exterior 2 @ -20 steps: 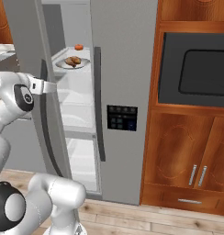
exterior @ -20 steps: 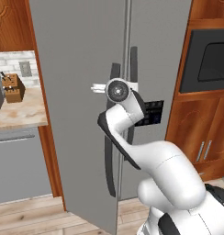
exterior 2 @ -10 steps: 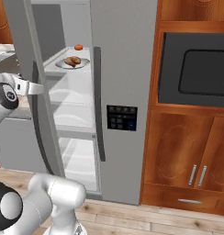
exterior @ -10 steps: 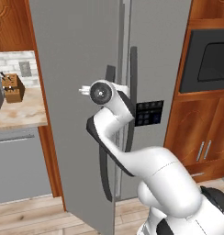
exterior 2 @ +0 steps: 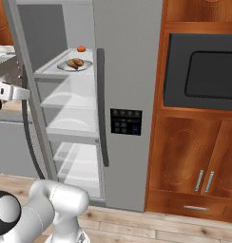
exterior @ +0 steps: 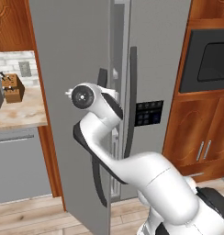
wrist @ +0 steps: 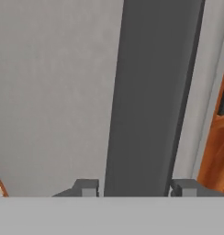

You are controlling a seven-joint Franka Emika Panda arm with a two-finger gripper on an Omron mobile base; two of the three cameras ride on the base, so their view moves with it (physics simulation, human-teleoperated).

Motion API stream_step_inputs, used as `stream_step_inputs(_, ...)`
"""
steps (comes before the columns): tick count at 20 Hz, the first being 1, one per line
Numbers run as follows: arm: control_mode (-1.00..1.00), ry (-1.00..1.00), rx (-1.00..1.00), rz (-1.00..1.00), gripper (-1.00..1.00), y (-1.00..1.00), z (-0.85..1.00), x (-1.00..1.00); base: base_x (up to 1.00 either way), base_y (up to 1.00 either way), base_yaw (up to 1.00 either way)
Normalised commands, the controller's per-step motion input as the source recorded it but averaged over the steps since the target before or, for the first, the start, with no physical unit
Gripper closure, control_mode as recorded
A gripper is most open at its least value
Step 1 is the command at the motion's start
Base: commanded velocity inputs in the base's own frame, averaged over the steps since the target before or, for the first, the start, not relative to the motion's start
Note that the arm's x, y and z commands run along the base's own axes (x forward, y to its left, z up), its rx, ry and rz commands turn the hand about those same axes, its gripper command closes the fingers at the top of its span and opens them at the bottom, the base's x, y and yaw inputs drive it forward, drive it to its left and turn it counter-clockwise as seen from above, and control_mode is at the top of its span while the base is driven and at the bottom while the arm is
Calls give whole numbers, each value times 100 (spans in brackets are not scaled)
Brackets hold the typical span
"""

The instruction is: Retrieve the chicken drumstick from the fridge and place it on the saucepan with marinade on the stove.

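The fridge [exterior 2: 130, 57] has its left door [exterior: 63, 69] swung wide open. My gripper [wrist: 137, 186] is shut on that door's long dark handle [wrist: 150, 92], which runs between the two fingertips. On an upper clear shelf, the golden-brown chicken drumstick [exterior 2: 76, 62] lies on a small plate [exterior 2: 87, 65], well away from the gripper [exterior 2: 23, 92] out at the door's edge. The saucepan with marinade and the stove are out of view.
A small red-orange round item [exterior 2: 81, 48] sits behind the plate. The right fridge door stays closed, with a dark panel [exterior 2: 126, 121]. A built-in oven [exterior 2: 203, 71] and wooden cabinets [exterior 2: 194, 166] stand to the right. A counter with a knife block [exterior: 13, 87] lies left.
The left door has swung further open as my hand pulled its handle leftward. More of the shelves and the plate now show in the right base view.
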Motion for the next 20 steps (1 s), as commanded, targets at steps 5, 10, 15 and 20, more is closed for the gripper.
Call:
stream_step_inputs(5, -100, 1, 0, 0, 100, 52, 0, -19, 0, 0, 0)
stream_step_inputs(10, -100, 2, 0, 0, 100, 38, 0, -11, 0, 0, 0)
stream_step_inputs(15, -100, 0, 0, 0, -100, 0, 0, 0, 0, 0, 0)
stream_step_inputs(20, -100, 0, 0, 0, -100, 0, 0, -1, 0, 0, 0)
